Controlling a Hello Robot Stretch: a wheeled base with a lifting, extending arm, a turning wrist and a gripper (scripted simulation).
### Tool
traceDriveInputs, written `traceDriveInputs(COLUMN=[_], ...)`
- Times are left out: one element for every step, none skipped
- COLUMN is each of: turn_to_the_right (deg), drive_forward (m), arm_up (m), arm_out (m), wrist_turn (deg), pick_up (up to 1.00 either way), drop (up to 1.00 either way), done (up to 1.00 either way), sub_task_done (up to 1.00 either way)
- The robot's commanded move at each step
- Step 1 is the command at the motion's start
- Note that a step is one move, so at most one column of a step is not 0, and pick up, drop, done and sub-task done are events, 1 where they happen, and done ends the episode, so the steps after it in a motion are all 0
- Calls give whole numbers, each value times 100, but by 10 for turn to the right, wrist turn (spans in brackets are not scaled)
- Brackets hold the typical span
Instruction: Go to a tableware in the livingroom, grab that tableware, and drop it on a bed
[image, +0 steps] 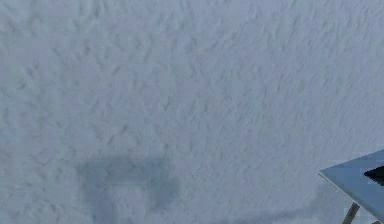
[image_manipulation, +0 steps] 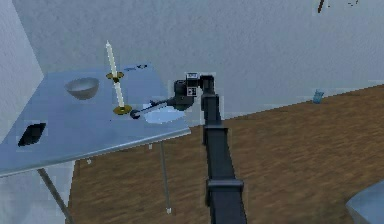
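Well, arm extends toward table; jaws near plate.

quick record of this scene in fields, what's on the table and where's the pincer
table: grey-blue top, thin legs
on it: bowl, candle, pale plate, dark flat object
pincer: by the plate and candle; cannot tell whether it holds anything
arm: dark bar reaching toward the table
floor: wood
ahead: textured wall

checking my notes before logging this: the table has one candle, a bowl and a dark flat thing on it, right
Yes: the arm side view shows one candle on the table. The bowl and the dark flat thing are on it, as you say.
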Motion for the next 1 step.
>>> traceDriveInputs(turn_to_the_right=[0], drive_forward=[0], arm_up=[12], arm_out=[0], wrist_turn=[0], pick_up=[0], drop=[0], done=[0], sub_task_done=[0])
